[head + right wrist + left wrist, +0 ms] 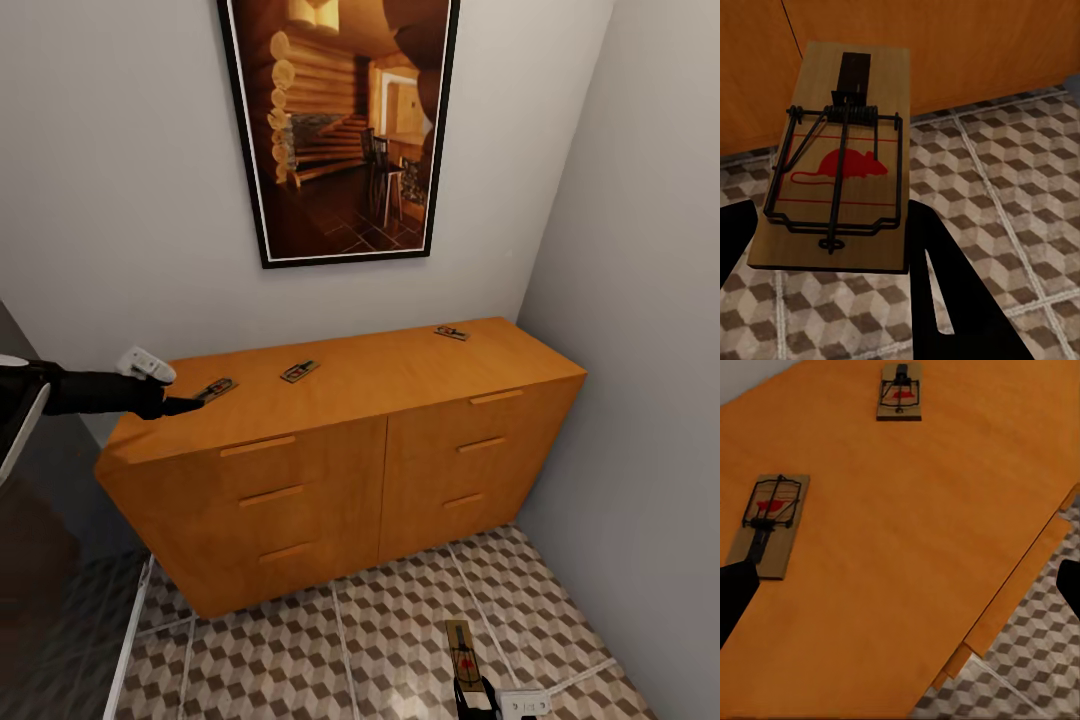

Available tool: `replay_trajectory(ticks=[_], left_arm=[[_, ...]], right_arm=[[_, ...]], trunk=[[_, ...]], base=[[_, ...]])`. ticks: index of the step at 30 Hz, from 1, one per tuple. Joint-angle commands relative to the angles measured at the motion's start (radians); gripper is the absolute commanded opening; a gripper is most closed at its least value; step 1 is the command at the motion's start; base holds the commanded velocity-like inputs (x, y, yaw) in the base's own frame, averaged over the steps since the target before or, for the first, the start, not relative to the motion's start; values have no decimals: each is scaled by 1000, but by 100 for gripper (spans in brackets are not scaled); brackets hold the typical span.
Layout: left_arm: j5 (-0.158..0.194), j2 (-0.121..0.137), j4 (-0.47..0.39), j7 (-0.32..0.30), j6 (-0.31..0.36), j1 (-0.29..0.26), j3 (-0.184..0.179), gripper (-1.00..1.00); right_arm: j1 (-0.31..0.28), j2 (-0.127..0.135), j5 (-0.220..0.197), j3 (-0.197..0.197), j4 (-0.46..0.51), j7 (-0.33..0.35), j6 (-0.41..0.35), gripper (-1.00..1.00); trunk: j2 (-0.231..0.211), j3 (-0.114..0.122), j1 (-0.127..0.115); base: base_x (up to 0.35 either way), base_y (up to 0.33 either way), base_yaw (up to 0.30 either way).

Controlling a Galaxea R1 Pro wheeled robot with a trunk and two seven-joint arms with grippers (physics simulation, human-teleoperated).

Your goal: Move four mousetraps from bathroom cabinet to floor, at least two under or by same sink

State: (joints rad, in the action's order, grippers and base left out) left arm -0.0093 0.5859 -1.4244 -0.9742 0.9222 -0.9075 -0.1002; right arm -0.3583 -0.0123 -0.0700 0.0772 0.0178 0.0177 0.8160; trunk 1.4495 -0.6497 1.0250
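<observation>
Right claw pinches a mousetrap by its near end, a black finger on each side of the board, holding it high over the bathroom floor in front of the cabinet. That trap bears a red mouse silhouette with thin red lines under its wire frame; no lettering can be read on it. Left claw is spread wide, resting over the cabinet's top near its left end, one finger just at the near end of the closest trap. Beyond that claw lies a second trap, and a third sits well away toward the cabinet's right end. A framed picture hangs on the wall above.
</observation>
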Motion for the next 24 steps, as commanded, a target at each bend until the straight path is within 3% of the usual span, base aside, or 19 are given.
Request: replay_trajectory(ticks=[1, 9, 19, 21, 24], left_arm=[[-6, 6, 0, -6, 5, -1, -9, 100], [-32, 9, 1, -9, 4, -1, -22, 100], [-51, 9, 6, -9, 4, -1, -51, 100], [-52, 9, 6, -9, 4, -1, -51, 100], [-53, 9, 7, -9, 4, -1, -52, 100]], right_arm=[[-1, 0, -8, 7, -1, 3, 3, -100], [-1, 0, -8, 7, -1, 2, 3, -100], [-1, -1, -9, 7, -2, 0, -1, -100], [0, -1, -9, 7, -3, -2, -23, -100], [14, -2, -11, 7, -4, -4, -129, -100]], trunk=[[1, -1, 0], [1, -1, 0], [1, -1, 0], [1, -1, 0], [1, -1, 0]], base=[[0, 0, 0], [34, 0, 0], [235, 0, 0], [170, 0, 0], [77, 0, 0]])
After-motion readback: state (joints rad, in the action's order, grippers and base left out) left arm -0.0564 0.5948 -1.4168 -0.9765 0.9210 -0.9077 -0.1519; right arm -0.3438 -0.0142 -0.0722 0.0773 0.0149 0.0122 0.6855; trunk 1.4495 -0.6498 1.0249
